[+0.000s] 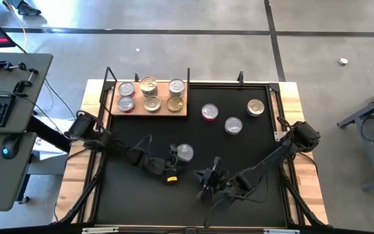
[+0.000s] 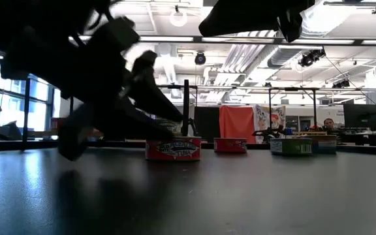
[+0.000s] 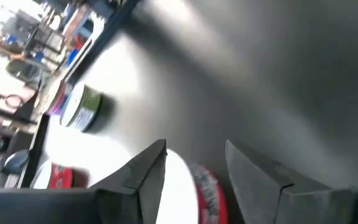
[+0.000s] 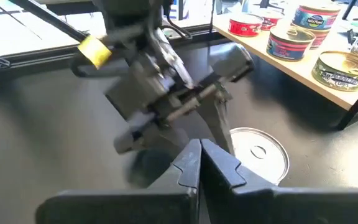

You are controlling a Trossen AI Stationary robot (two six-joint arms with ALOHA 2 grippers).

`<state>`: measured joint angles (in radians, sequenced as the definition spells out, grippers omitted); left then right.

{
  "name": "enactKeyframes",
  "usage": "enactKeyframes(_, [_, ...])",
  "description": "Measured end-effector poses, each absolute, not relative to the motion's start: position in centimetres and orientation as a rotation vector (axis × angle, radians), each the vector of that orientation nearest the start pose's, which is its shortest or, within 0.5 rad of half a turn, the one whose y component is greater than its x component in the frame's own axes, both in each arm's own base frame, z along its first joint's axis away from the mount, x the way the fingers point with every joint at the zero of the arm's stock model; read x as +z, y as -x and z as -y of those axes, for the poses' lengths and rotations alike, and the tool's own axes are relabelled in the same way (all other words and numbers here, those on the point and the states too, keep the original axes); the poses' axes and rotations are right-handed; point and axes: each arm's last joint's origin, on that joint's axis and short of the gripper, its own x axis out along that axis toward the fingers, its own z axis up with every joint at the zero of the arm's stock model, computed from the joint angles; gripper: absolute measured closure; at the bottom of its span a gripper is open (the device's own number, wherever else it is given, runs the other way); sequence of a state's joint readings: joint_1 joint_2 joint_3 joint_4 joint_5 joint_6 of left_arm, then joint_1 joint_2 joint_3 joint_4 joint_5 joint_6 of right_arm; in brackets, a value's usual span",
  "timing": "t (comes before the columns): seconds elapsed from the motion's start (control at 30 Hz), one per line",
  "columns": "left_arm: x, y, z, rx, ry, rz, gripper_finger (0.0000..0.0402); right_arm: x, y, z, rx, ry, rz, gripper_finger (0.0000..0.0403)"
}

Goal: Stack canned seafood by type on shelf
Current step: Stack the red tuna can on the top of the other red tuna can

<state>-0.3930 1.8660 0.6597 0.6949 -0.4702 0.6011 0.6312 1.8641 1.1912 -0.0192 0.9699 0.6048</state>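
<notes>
High view, left hand (image 1: 177, 156) spread open, beside tin (image 1: 185, 152).

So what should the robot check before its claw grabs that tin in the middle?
1. Left claw is at the red-sided tin: ok, its fingers are beside the tin.
2. Left claw open wide enough: ok, the tin's lid shows between the fingers in the left wrist view.
3. Tin already gripped: not yet.
4. Right claw out of the way: ok, shut and apart from the tin, nearer the table's front.
5. Room on the shelf: not ok for a bare spot; more than six tins fill it, so stacking on top seems needed.
6. Other tins on the black mat: ok, three wait far off.
</notes>
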Motion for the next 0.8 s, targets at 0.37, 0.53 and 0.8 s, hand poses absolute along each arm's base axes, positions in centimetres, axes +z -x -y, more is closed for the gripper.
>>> enactKeyframes(0.37, [9.2, -30.7, 8.8, -0.037, -0.731, -0.59, 0.0323, 19.7, -32.9, -21.1, -0.45, -0.087, -0.361, 0.0403])
enactKeyframes(0.53, [8.8, -30.7, 7.9, -0.055, -0.705, -0.641, 0.0345, 19.7, -32.9, -21.1, -0.45, -0.088, -0.361, 0.0402])
enactKeyframes(0.8, [8.6, -30.3, 8.5, -0.01, -0.75, -0.666, 0.0396, 19.7, -32.9, -21.1, -0.449, -0.088, -0.361, 0.0402])
